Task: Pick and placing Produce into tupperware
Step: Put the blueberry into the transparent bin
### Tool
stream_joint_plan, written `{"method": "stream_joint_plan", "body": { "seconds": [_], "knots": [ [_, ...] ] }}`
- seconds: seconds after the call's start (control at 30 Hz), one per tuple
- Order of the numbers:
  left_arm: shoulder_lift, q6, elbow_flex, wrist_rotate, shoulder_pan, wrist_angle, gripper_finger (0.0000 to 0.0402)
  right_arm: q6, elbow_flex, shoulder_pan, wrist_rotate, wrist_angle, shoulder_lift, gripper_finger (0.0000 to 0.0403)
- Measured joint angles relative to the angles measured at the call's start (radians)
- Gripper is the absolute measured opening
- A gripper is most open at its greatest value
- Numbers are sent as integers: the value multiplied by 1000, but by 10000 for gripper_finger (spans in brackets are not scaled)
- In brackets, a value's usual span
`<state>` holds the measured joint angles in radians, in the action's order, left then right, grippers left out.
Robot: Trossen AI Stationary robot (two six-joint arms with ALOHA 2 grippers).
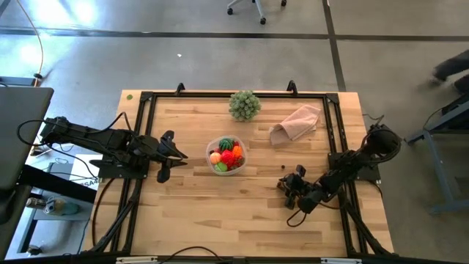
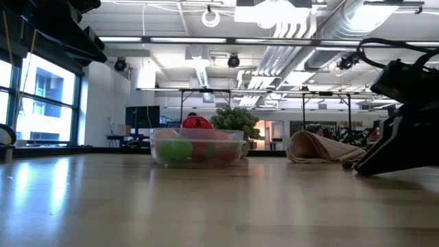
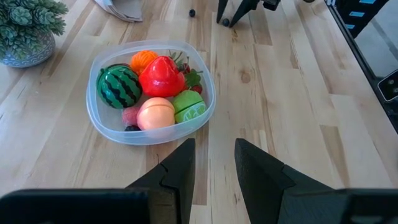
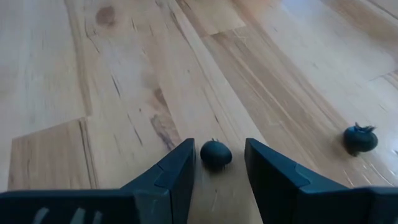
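The clear tupperware (image 1: pixel 226 155) sits mid-table holding produce: a striped dark green piece (image 3: pixel 119 86), a red one (image 3: pixel 163 76), an orange one (image 3: pixel 143 60), a peach one (image 3: pixel 156 113) and a light green one (image 3: pixel 189 106). My left gripper (image 1: pixel 173 155) hovers mostly shut just left of it, nothing between its fingers (image 3: pixel 179 168). My right gripper (image 1: pixel 289 185) is low at the table's right, open, its fingers on either side of a small dark berry (image 4: pixel 216 154) lying on the wood, without touching it. A second dark berry (image 4: pixel 360 138) lies nearby.
A pale green leafy ball (image 1: pixel 244 105) stands at the far edge. A pinkish-beige cloth (image 1: pixel 297 122) lies crumpled at the far right. A black frame (image 1: pixel 146 103) borders the table. Bare wood lies toward the near edge.
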<state>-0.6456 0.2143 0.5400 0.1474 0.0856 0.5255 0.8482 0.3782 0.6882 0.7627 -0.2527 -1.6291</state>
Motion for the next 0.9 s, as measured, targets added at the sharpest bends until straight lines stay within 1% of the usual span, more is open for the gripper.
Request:
{"method": "stream_joint_plan", "body": {
  "seconds": [0.3, 0.47, 0.63, 0.9],
  "knots": [
    [0, 0, 0, 0, 0, 0, 101, 10, 0, -3, -9, 0, 0, 128],
    [0, 0, 0, 0, 0, 0, 101, 52, 1, 8, -14, 15, 0, 119],
    [0, 0, 0, 0, 0, 0, 101, 92, 2, 24, -8, 34, -1, 117],
    [0, 0, 0, 0, 0, 0, 101, 94, 2, 26, -12, 37, -1, 117]
  ]
}}
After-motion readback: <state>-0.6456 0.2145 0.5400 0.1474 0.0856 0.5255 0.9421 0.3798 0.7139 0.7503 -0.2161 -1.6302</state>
